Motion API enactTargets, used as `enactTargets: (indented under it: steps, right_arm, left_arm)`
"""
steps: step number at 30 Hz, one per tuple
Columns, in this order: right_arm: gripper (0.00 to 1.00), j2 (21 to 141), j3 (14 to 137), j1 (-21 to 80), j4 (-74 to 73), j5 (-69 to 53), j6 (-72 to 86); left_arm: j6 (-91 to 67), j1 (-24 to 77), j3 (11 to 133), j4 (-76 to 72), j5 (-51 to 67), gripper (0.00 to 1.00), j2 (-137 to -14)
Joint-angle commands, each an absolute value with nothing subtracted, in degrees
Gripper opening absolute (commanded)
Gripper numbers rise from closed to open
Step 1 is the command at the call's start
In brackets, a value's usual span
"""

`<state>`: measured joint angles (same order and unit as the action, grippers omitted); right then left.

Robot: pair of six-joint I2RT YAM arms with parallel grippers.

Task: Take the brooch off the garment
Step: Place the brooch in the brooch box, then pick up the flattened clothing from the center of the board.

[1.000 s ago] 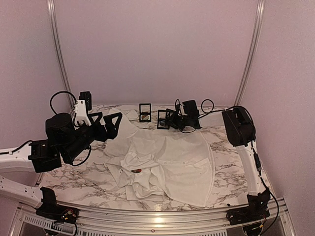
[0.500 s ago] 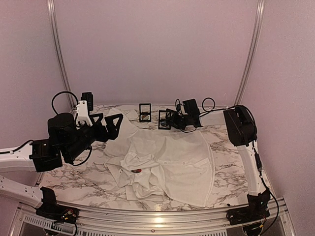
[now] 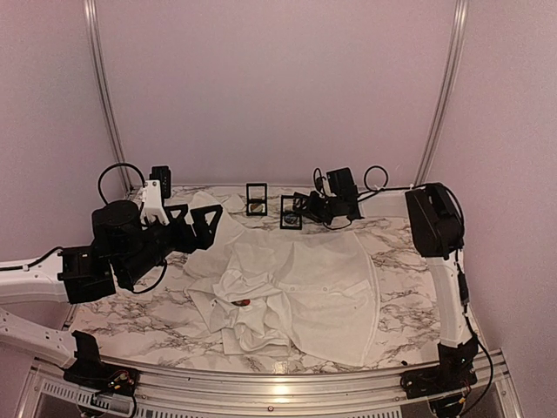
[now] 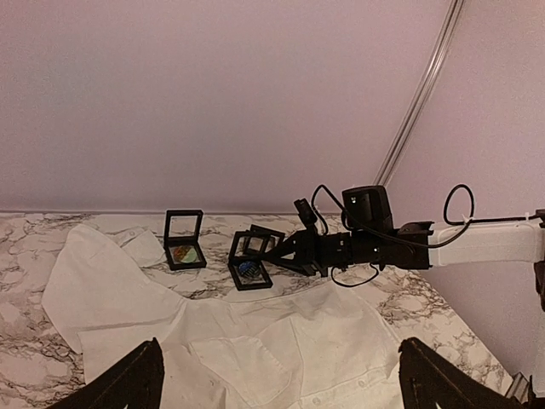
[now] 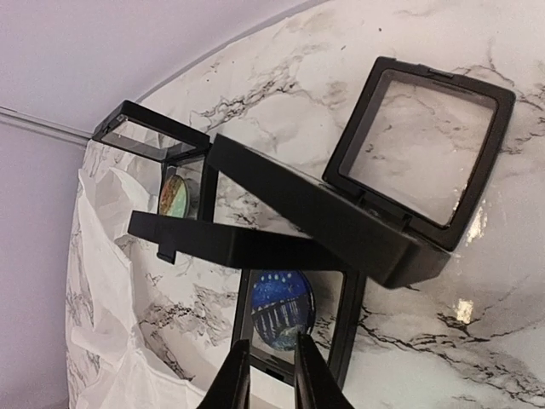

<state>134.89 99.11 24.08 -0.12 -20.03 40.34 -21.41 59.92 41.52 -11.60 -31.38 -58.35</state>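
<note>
The white shirt [image 3: 322, 296] lies crumpled on the marble table. A small red-brown brooch [image 3: 244, 301] sits on a fold at its near left. My left gripper [image 3: 198, 222] is open and empty, held above the shirt's far left sleeve. In the left wrist view its fingers [image 4: 128, 383] frame the shirt [image 4: 255, 341], and the brooch is out of view. My right gripper [image 3: 291, 212] is at the back by the display cases. In the right wrist view its jaws [image 5: 272, 362] stand almost together, empty, over a blue brooch in a case [image 5: 281, 311].
Three open black display cases stand at the back of the table. One holds a green-orange brooch [image 4: 184, 252], one the blue brooch [image 4: 249, 267], and one is empty [image 5: 417, 162]. Aluminium posts [image 3: 104, 96] and walls close in the table.
My left gripper has moved a little right above the sleeve. My right arm has shifted a little to the right, and its gripper stays by the cases.
</note>
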Motion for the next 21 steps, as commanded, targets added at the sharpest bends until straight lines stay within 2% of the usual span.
enactTargets:
  steps: [1,11,21]
  right_arm:
    - [0.18,131.5,96.3,23.6,-0.9,-19.3,39.2]
    - [0.19,120.0,86.3,27.3,-2.3,-18.3,32.3]
    - [0.35,107.1,79.1,37.4,-7.1,-15.2,16.9]
  left_arm:
    - [-23.3,59.5,43.3,-10.9,-30.0,0.99,-59.5]
    - [-30.8,56.8,42.5,-6.9,-27.9,0.99,-60.9]
    - [-40.8,50.6,35.1,-3.8,-21.5,0.99,-57.7]
